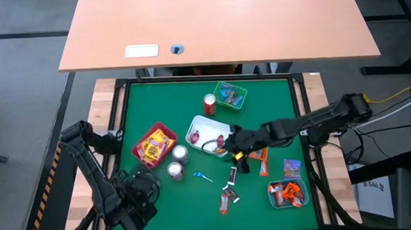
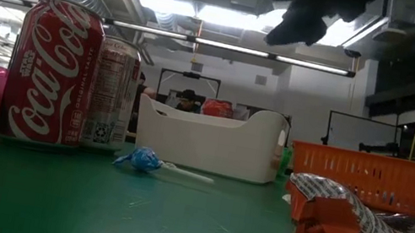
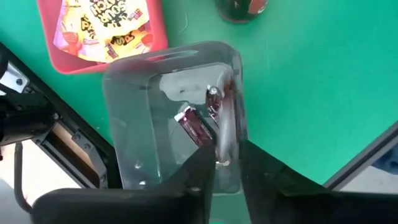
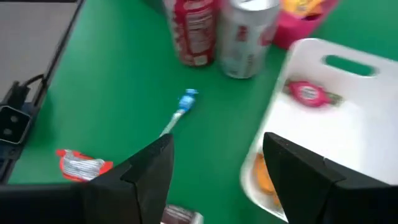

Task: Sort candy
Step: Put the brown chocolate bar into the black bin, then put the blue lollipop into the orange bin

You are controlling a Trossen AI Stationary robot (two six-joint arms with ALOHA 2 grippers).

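Candy lies loose on the green mat: a blue lollipop (image 1: 202, 176) (image 4: 185, 102), dark bars (image 1: 232, 174), orange packets (image 1: 263, 161) (image 2: 346, 227) and a purple-blue packet (image 1: 291, 168). Yellow packets fill the red tray (image 1: 154, 144), and a pink sweet (image 4: 308, 93) lies in the white tray (image 1: 205, 132). My right gripper (image 4: 217, 155) hovers open above the mat beside the white tray's near wall, holding nothing. My left gripper (image 3: 227, 171), at the table's near left corner, is opening above a clear tray (image 3: 174, 112) holding two dark bars (image 3: 198, 124). My left gripper hovers well above the clear tray's side wall (image 3: 227, 140), not touching it. The two dark bars lie close to that wall. Whether the tray's bottom rests on the mat, I cannot tell.
A red can (image 1: 210, 103) stands near the green tray (image 1: 230, 95). A red can and a silver can (image 1: 177, 162) stand between the red tray and the lollipop. A blue-grey tray (image 1: 288, 193) with orange sweets sits at the near right. A can stands just left of the lollipop.
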